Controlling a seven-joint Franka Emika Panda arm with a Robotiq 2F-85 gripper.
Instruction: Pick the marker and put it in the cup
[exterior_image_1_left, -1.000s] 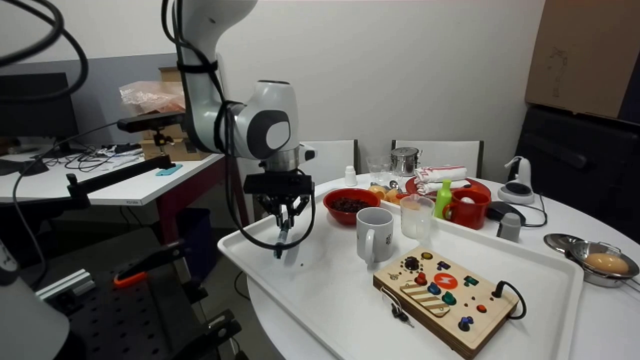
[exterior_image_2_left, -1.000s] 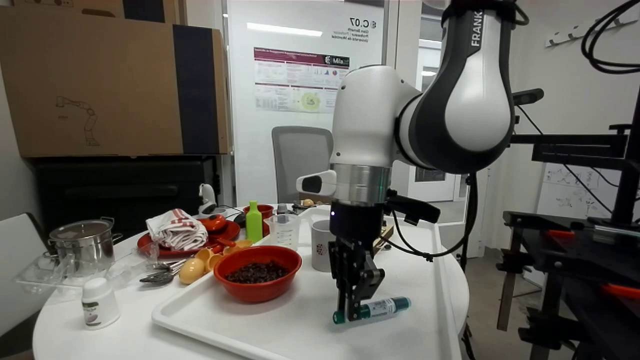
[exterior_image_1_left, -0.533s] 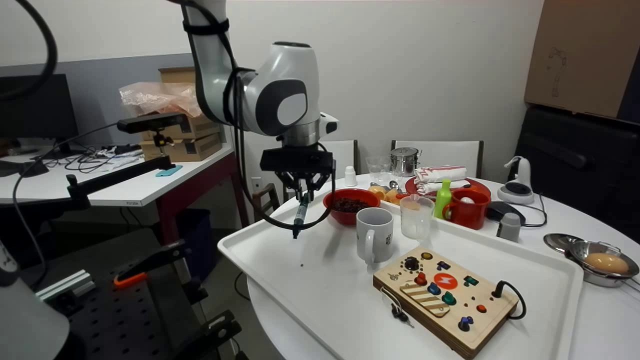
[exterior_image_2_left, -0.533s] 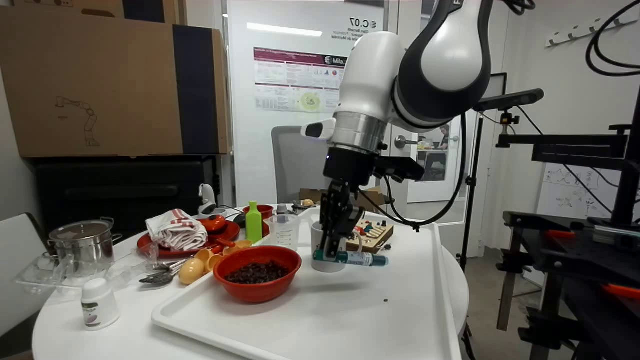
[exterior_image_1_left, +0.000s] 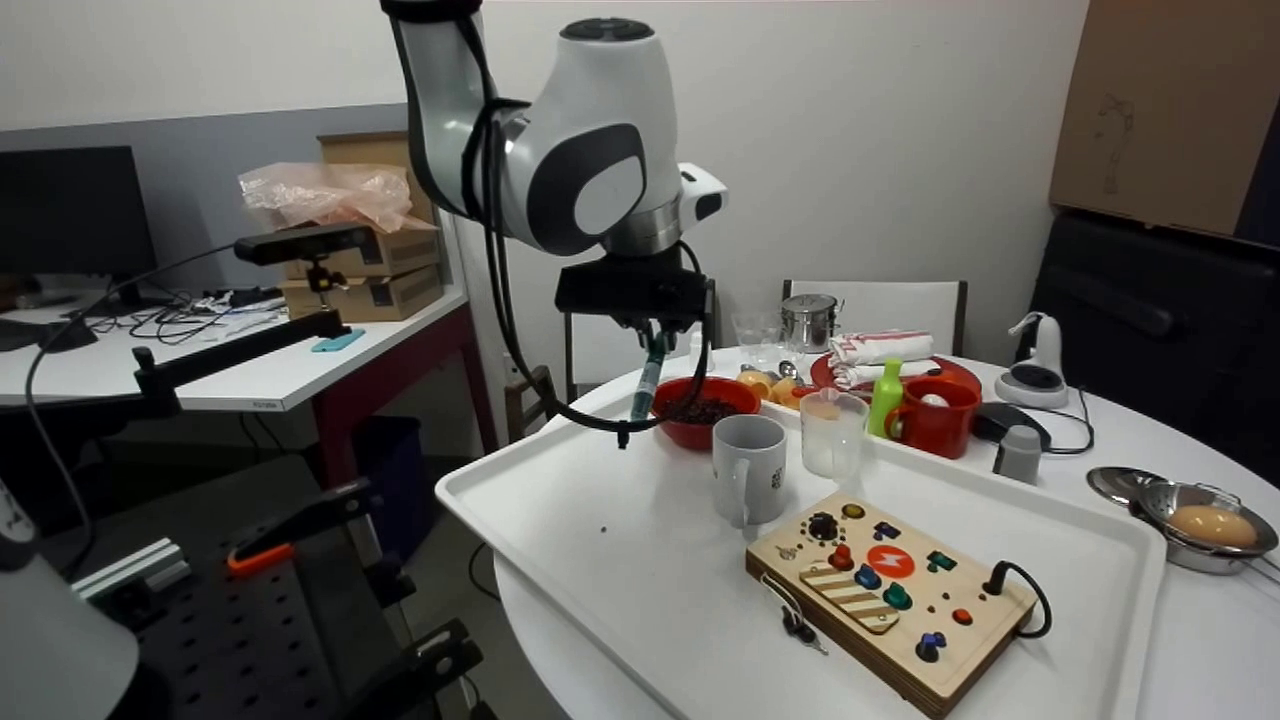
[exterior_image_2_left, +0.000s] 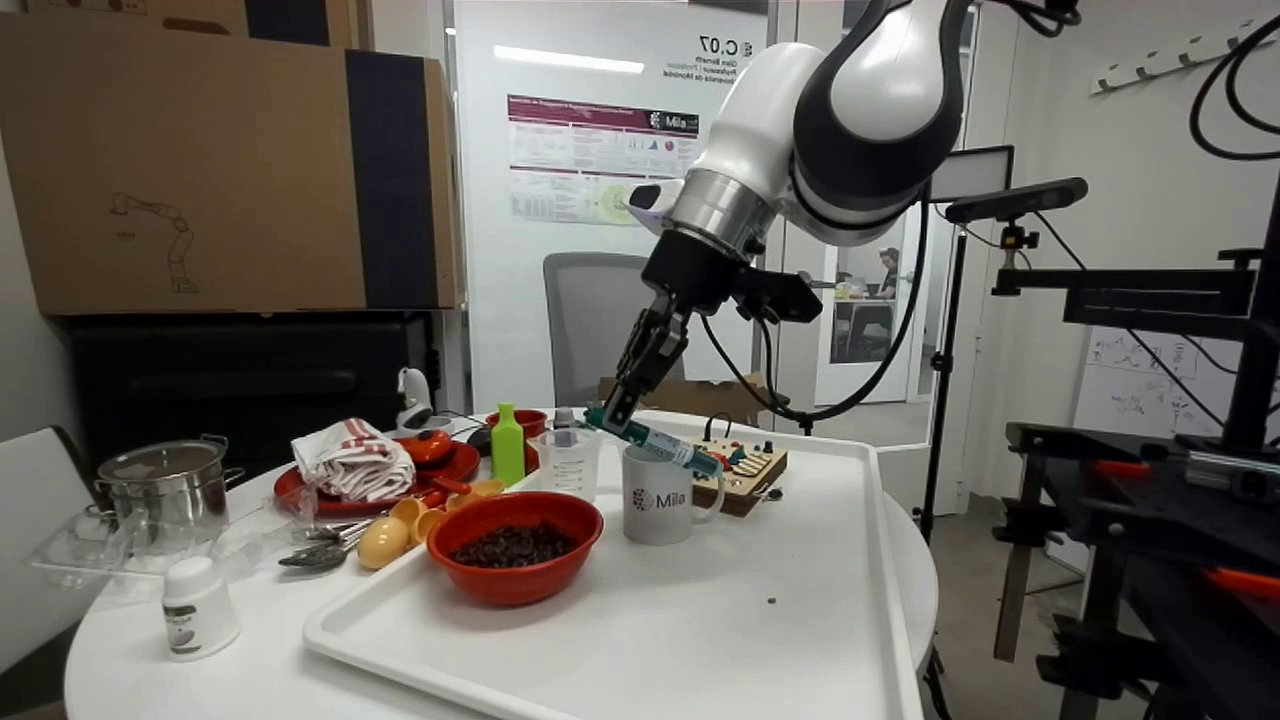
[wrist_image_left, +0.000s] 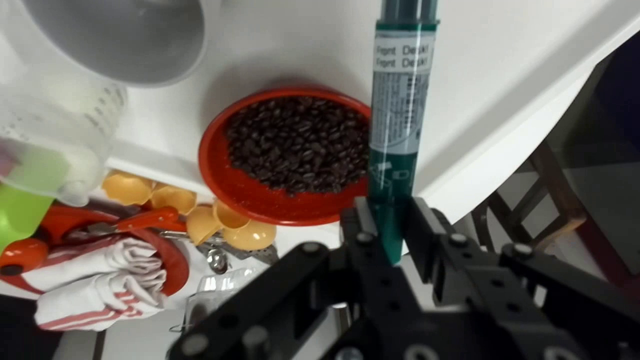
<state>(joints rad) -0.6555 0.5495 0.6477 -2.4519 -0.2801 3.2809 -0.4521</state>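
The gripper (wrist_image_left: 394, 215) pinches the slim teal marker (wrist_image_left: 399, 110) by one end, tilted aloft: likely the carry. Next, move above the white-grey cylindrical mug (wrist_image_left: 140, 45), toward the wrist view's ten o'clock.

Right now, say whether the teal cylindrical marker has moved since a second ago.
Yes: in an exterior view's picture, the teal marker has gone up and left, from below the white-grey cylindrical mug to overlapping its rim.

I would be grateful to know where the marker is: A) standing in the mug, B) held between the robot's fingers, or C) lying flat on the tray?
B, since the wrist view shows the marker pinched near one end between the fingers.
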